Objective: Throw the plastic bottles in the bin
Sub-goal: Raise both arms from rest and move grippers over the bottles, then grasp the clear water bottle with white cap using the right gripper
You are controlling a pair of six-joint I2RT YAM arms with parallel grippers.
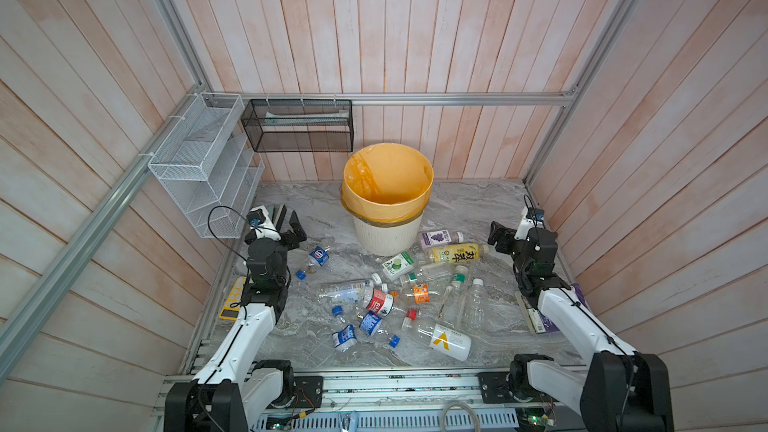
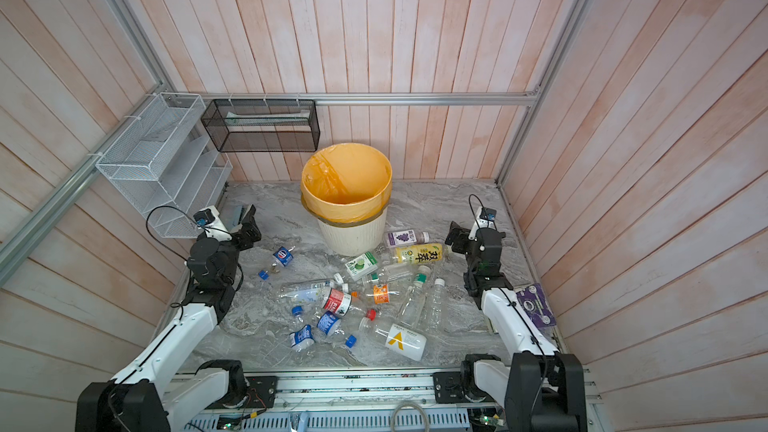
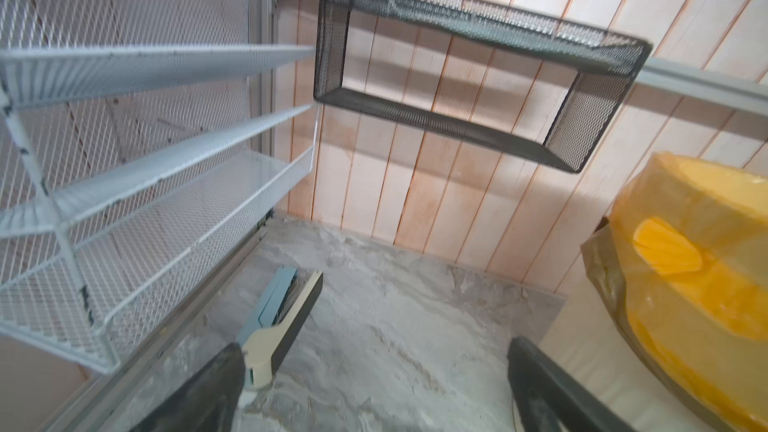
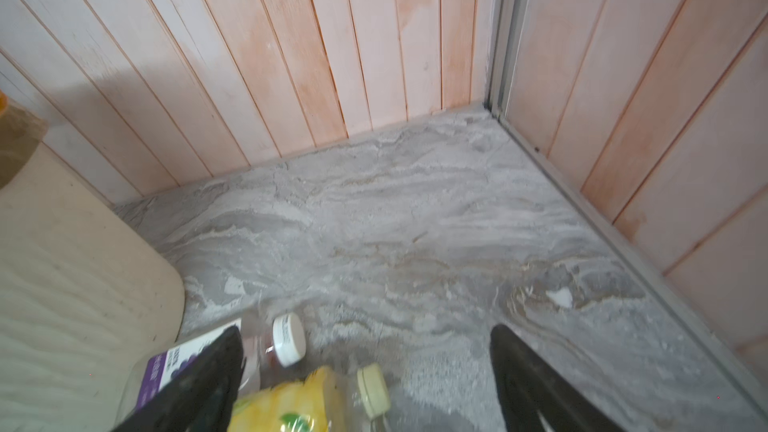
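Read the grey marbled bench point(image 1: 469, 205) as a clock face, with six at the robot's base. Closest in, at six, a clear plastic bottle with a white label lies on its side. A crumpled blue-labelled bottle point(image 1: 345, 336) lies beside it at seven.

At the centre the heap thickens with a red-labelled bottle point(image 1: 380, 302), an orange-labelled bottle point(image 1: 420, 293) and a bare ribbed clear bottle point(image 1: 473, 305). All are toppled (thin round shells that would likely roll or dent under a pinch). Toward one o'clock, a yellow-labelled bottle point(image 4: 286, 403) and a purple-labelled bottle point(image 4: 160, 365) close the heap's far edge.

The left end effector point(image 3: 374, 355) hangs at ten o'clock, spread wide and empty. The right end effector point(image 4: 365, 332) hovers at two, likewise spread and gripping nothing. It is near the yellow-labelled bottle's cap end, so that is probably its next pick.

At twelve stands the round cream ribbed plastic bin point(image 1: 388, 238). Its glossy yellow-orange bag is folded over the rim, seemingly to keep the mouth open to both arms. No bottle shows inside it, so the job looks barely begun.
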